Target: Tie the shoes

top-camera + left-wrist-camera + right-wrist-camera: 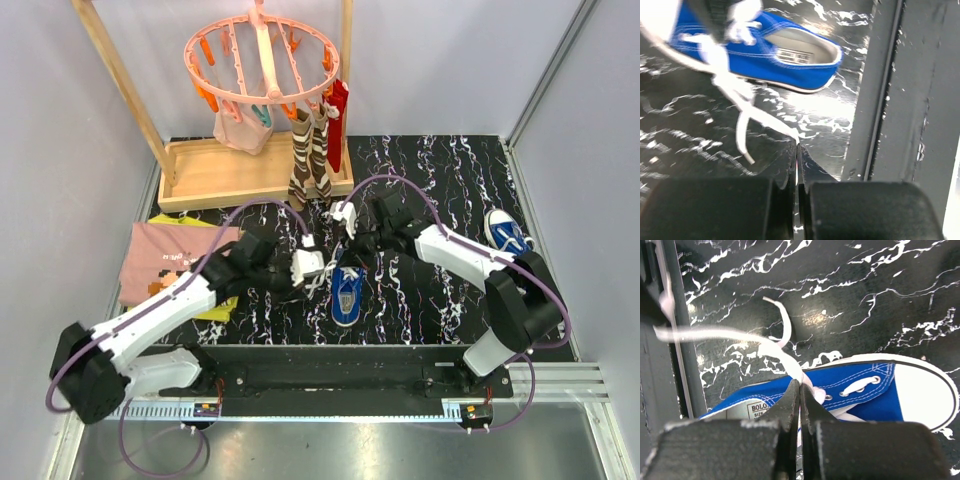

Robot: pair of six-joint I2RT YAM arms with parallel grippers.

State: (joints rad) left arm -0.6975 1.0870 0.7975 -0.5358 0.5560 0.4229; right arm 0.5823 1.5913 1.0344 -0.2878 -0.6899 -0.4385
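A blue sneaker (347, 292) with a white toe cap lies at the table's middle, toe toward the far side. It also shows in the left wrist view (790, 55) and the right wrist view (865, 387). My left gripper (316, 266) sits just left of it, shut (798, 147) on a white lace (771, 120) that runs up to the shoe. My right gripper (350, 248) is above the shoe's toe end, shut (800, 384) on another stretch of lace (775, 351) that leads off left. A second blue sneaker (507, 232) lies at the far right, untouched.
A wooden rack (210, 170) with a pink round peg hanger (262, 55) stands at the back left, with striped brown socks (310, 155) hanging from it. A pink cloth (165, 258) lies on yellow fabric at the left. A black rail (330, 370) runs along the near edge.
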